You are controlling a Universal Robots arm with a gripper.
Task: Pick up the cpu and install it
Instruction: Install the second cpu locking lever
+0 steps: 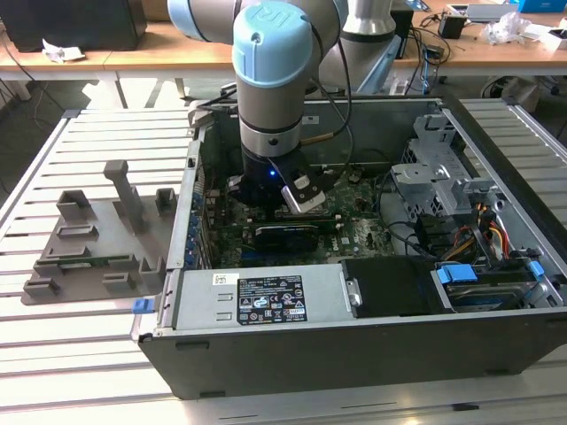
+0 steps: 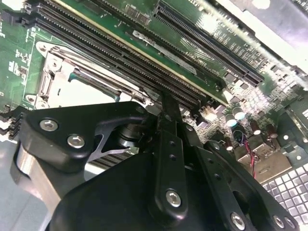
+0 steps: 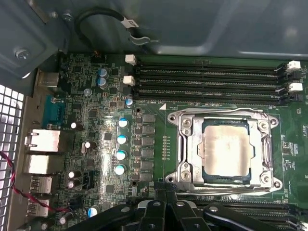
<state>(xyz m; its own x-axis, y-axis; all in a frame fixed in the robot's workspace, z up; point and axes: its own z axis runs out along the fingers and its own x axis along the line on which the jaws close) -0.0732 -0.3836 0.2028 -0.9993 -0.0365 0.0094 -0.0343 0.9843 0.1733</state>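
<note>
In the second wrist view the gripper (image 2: 166, 108) shows as black linkage bars studded with bright screws, its slim fingers (image 2: 169, 115) drawn together to a narrow tip with nothing seen between them, though the tip is partly hidden by its own body, so a sliver of gap may escape notice. Just beyond that tip lie the long black memory slots (image 2: 144, 57) running across the green motherboard (image 2: 96, 14), and beside them a corner of the bare metal socket frame (image 2: 57, 72). In the first wrist view the cpu (image 3: 225, 151) sits flat inside the socket frame (image 3: 185, 144), a square plate of dull, smudged silver metal, its edges parallel to the frame and to the memory slots (image 3: 207, 79); being square, it has no long axis. In the exterior view the arm (image 1: 270, 80), grey with a pale blue cap, reaches down into the open computer case (image 1: 354, 345), which rests on a slatted metal table (image 1: 89, 354) beside grey plastic holder blocks (image 1: 97, 239).
</note>
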